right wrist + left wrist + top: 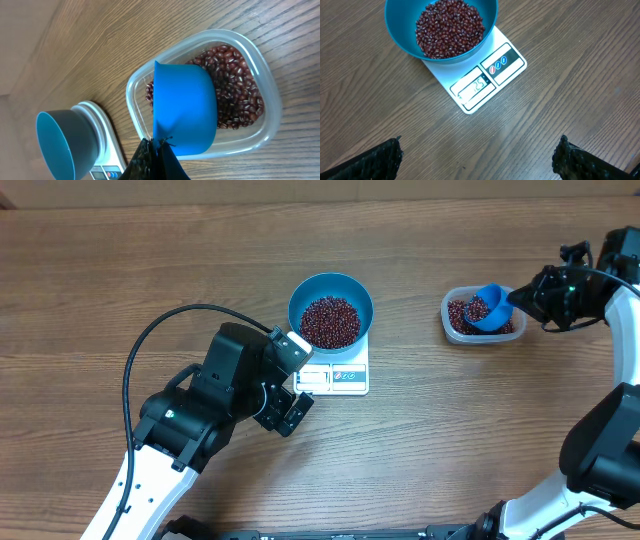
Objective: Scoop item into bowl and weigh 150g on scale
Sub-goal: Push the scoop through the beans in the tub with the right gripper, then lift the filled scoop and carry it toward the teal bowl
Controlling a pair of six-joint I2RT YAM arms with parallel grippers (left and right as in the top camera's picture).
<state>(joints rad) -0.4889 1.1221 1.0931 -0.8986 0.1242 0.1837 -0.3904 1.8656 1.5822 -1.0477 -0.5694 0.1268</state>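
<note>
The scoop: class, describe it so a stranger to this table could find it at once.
On the wooden table, look right of the white scale to the clear tub of beans. The scoop is in my right gripper, held in that tub: bright blue, smaller than the teal bowl.

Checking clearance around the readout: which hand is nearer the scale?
Left. The left hand hovers open just beside the scale, at its display end. The right hand is well off to the other side, at the clear tub, shut on the blue scoop.
</note>
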